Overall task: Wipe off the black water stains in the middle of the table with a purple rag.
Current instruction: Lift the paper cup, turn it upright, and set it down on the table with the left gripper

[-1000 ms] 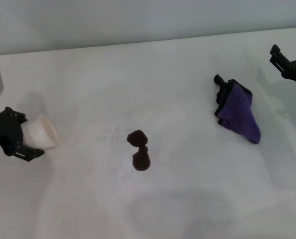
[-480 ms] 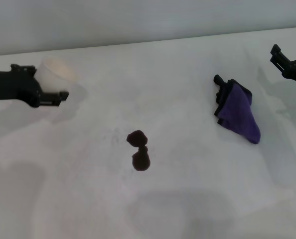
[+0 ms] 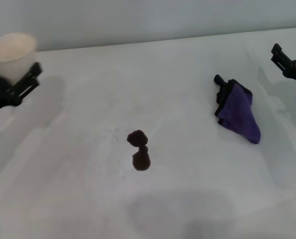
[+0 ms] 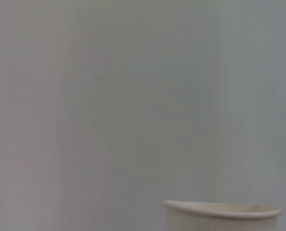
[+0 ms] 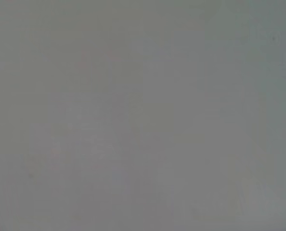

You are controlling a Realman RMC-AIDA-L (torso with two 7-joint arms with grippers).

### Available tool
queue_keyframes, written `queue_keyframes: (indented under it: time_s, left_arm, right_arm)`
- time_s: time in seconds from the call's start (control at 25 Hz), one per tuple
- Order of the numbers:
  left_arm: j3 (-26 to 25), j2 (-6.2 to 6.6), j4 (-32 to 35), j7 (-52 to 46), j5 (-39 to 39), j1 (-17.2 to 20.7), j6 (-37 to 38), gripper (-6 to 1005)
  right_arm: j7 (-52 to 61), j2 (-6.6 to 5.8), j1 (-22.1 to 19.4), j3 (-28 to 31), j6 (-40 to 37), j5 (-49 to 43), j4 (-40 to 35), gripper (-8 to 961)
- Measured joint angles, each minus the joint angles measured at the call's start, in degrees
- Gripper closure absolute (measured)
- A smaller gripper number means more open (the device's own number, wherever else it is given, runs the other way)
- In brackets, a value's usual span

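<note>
Head view. The rag [image 3: 239,113] lies on the table [image 3: 188,199] toward the robot's right, well apart from the stains [image 3: 139,150] at mid-table. Its long axis runs obliquely: the bunched, black-edged end points away from the robot, and the tapered tip points toward the robot and slightly rightward. The stains, two joined blobs, lie to the left of the rag and nearer the robot, with bare table between.

The right gripper [image 3: 290,55] hangs at the right edge of the view, beyond the rag and to its right, with nothing between its spread fingers. It is clearly the nearer arm; the rag lies from it leftward and toward the robot. The left gripper [image 3: 13,79] sits at the far left edge, pinching a cup [image 3: 12,54] held upright off the table, far from the rag.

Judgement: the rag is not yet grasped and no wiping has begun. The coming move probably falls to the left gripper, and calls for lowering the cup to the table.
</note>
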Motion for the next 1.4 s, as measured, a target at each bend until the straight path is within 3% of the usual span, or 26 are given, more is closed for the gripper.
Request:
queue_keyframes:
  time_s: [0.16,0.4,0.6,0.96,1.4]
  left_arm:
    - [-0.1,-0.20,13.5,12.2,-15.7,7.8,0.1,227]
    - [-0.1,-0.66,22.5,22.8,-20.5,9.9,-5.0,227]
    - [-0.1,-0.77,24.9,24.0,-20.7,8.4,-13.1,225]
    - [-0.1,-0.81,25.4,26.3,-20.8,7.3,-21.3,217]
    - [-0.1,-0.88,25.5,28.1,-20.6,7.5,-24.7,212]
  right_arm:
    - [0.0,-0.13,-0.4,0.0,0.0,-0.1,-0.3,83]
    - [0.0,-0.15,-0.5,-0.4,0.1,-0.3,-0.7,83]
    - [0.0,-0.12,-0.6,-0.5,0.1,-0.4,-0.8,83]
    - [1.2,-0.08,-1.0,-0.5,0.8,-0.4,-0.7,83]
    - [1.8,-0.24,-1.1,-0.4,1.0,-0.4,-2.0,82]
